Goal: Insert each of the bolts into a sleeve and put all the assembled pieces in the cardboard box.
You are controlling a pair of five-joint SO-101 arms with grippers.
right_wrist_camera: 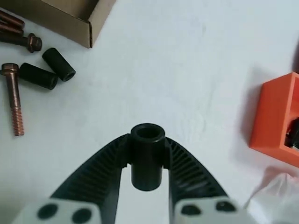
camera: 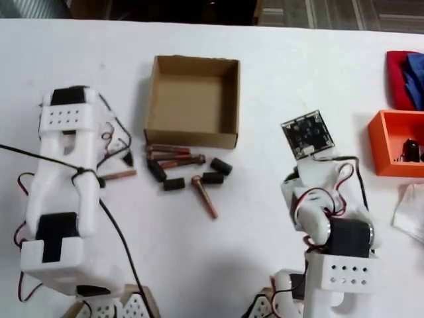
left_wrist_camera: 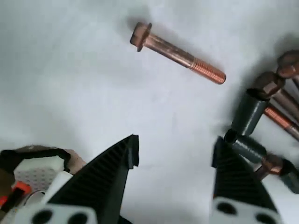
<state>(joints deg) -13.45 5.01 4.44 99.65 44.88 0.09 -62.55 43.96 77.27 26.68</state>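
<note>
The white table [camera: 318, 79] filled the high view. The open brown cardboard box [camera: 192, 99] stood at upper centre, and no assembled piece lay in it. In the left wrist view, the left gripper [left_wrist_camera: 176, 144] hung over bare tabletop with its jaws spread wide and nothing between them. The right gripper [right_wrist_camera: 147, 140], on the arm at lower right of the high view, was clamped on one upright black cylindrical sleeve [right_wrist_camera: 147, 161], bore facing up. Just below the box lay a loose heap of bolts and sleeves [camera: 185, 169]. A single copper-coloured flanged bolt [camera: 119, 175] lay left of that heap, apart from it. Only the fingertips pinched the sleeve, so an off-axis push from a bolt could probably tilt it or knock it free. The round bolt might also roll away as the jaws closed on it.
</note>
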